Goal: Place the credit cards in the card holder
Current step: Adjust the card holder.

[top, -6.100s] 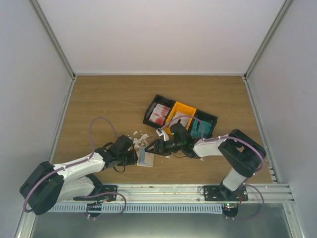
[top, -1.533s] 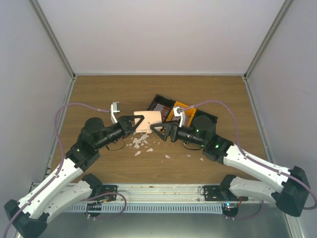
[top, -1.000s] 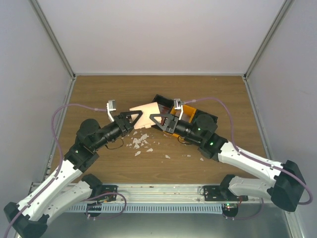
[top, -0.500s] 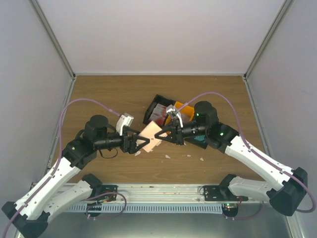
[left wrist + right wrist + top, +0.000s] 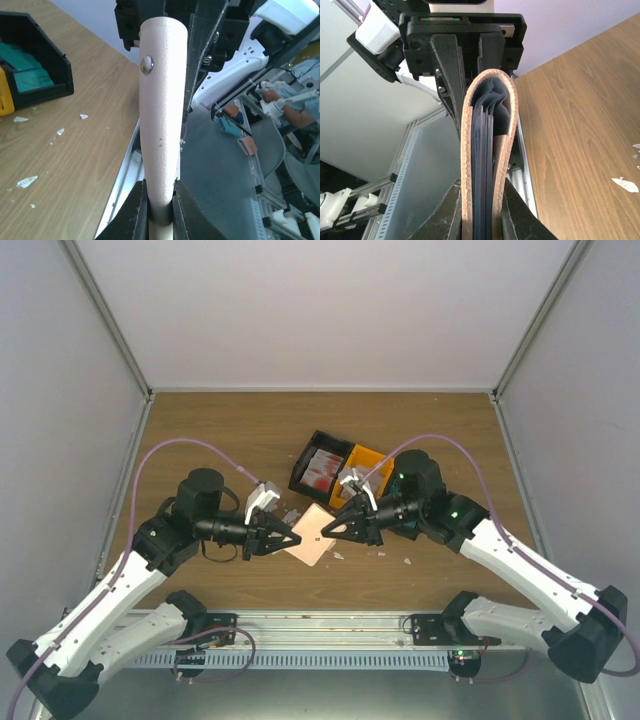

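over wooden table (image 5: pixel 200 440), reaching inward, left gripper (image 5: pixel 293 538) and right gripper (image 5: pixel 332 531) clamp the card holder (image 5: pixel 312 536).

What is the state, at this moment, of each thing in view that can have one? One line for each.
Flat beige-tan folding card holder: folded, held between both hands.
Left hand: shut on the holder's rounded spine edge.
Right hand: shut on the holder's open edge.
Black-and-orange three-bin plastic tray: resting on the table.
White red-blotched cards: lying in one black end bin.
Teal cards: lying in the other black end bin.
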`<state>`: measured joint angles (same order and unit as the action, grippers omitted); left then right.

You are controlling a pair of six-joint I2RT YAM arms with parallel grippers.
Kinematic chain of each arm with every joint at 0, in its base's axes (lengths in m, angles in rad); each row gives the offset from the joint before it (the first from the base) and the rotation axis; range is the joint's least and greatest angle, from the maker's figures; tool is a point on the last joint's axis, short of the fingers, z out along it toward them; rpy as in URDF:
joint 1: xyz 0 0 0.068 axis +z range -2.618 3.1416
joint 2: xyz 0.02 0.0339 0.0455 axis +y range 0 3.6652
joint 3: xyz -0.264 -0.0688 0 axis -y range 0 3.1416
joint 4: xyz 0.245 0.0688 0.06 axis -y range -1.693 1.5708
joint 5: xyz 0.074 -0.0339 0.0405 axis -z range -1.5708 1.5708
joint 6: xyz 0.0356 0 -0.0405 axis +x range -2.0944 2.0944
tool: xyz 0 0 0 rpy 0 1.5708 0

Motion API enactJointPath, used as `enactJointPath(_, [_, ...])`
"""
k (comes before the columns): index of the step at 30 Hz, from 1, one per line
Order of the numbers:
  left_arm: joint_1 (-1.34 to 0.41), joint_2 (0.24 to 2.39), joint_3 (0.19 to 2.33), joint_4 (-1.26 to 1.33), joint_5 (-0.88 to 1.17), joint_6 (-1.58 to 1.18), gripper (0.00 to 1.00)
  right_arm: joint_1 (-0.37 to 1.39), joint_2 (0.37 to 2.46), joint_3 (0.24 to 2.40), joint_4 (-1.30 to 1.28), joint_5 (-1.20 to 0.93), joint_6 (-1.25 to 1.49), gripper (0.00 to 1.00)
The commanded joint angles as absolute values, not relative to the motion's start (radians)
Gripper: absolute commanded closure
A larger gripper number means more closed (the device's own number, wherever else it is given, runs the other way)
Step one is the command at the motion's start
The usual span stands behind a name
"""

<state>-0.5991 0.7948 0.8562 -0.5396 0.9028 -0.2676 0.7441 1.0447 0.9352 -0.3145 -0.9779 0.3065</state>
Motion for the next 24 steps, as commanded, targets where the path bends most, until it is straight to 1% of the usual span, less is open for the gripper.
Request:
enactJointPath(1, [-0.592,0.813,0.857,-0.494,0.939,-0.268,0.98,0.743,1.072,0.965,-0.275,-1.021,0.287,1.00])
enactJointPath(2, [-0.591,0.814,0.859,-0.487,0.939,-0.277,1.00,0.742,1.074,0.966,-0.279,-1.004,0.289,0.97])
enactJointPath(3, [-0.591,0.813,0.860,-0.480,0.929,-0.291,1.00,0.741,1.070,0.968,-0.294,-0.974,0.291,0.84])
enactJointPath(4, [-0.591,0.811,0.863,-0.473,0.914,-0.310,1.00,0.739,1.059,0.970,-0.309,-0.919,0.290,0.70])
enactJointPath(5, [-0.591,0.809,0.867,-0.465,0.899,-0.332,1.00,0.734,1.043,0.967,-0.326,-0.854,0.299,0.53])
enactJointPath(6, [-0.590,0.809,0.871,-0.456,0.877,-0.366,1.00,0.730,1.017,0.957,-0.341,-0.788,0.306,0.40])
enactJointPath(7, [-0.589,0.806,0.876,-0.445,0.869,-0.403,1.00,0.725,0.988,0.935,-0.355,-0.722,0.311,0.33])
enactJointPath(9, [-0.588,0.803,0.883,-0.419,0.856,-0.490,1.00,0.719,0.919,0.884,-0.354,-0.623,0.326,0.29])
enactJointPath(13, [-0.583,0.793,0.897,-0.363,0.844,-0.664,1.00,0.719,0.801,0.790,-0.355,-0.465,0.341,0.32])
enactJointPath(15, [-0.577,0.796,0.910,-0.338,0.850,-0.747,1.00,0.719,0.759,0.758,-0.349,-0.461,0.334,0.34])
enactJointPath(18, [-0.574,0.807,0.917,-0.286,0.884,-0.832,1.00,0.720,0.727,0.729,-0.298,-0.522,0.328,0.37])
enactJointPath(24, [-0.572,0.832,0.917,-0.262,0.904,-0.872,1.00,0.724,0.801,0.795,-0.251,-0.579,0.280,0.37])
